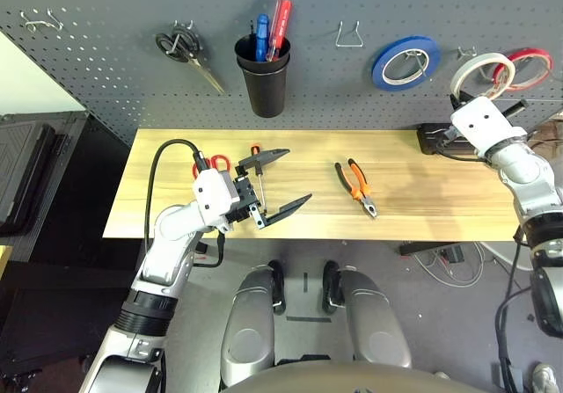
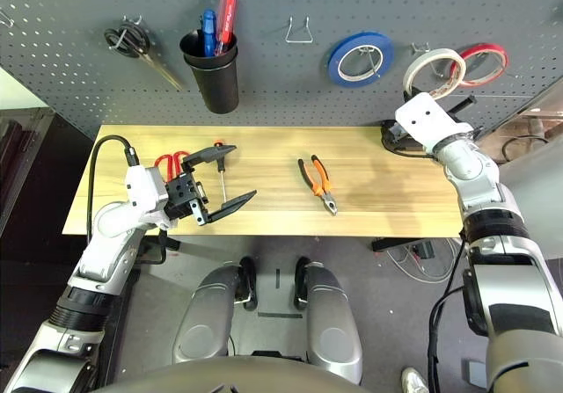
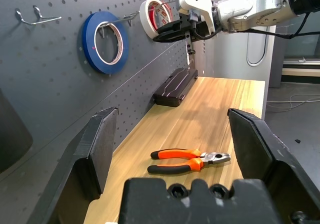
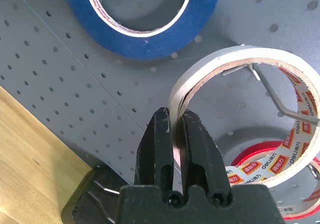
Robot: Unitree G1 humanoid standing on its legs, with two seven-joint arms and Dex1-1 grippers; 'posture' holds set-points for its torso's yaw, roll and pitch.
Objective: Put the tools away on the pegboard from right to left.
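My right gripper [image 4: 176,126] is shut on the wall of the cream-white tape roll [image 4: 235,63], holding it up against the pegboard [image 1: 106,59] at the far right. A wire hook [image 4: 282,102] passes through the roll's hole. The orange-and-black pliers [image 1: 356,187] lie right of the table's middle. Farther left lie the slim screwdriver [image 1: 259,175] and the red-handled scissors [image 1: 211,162]. My left gripper [image 1: 299,175] hovers open just right of the screwdriver, with nothing between its fingers.
On the pegboard hang black-handled scissors [image 1: 183,48], a black cup [image 1: 263,81] holding blue and red tools, an empty wire hook [image 1: 349,34], a blue tape roll [image 1: 405,61] and a red tape roll [image 1: 533,66]. A black case [image 1: 435,138] lies at the table's back right.
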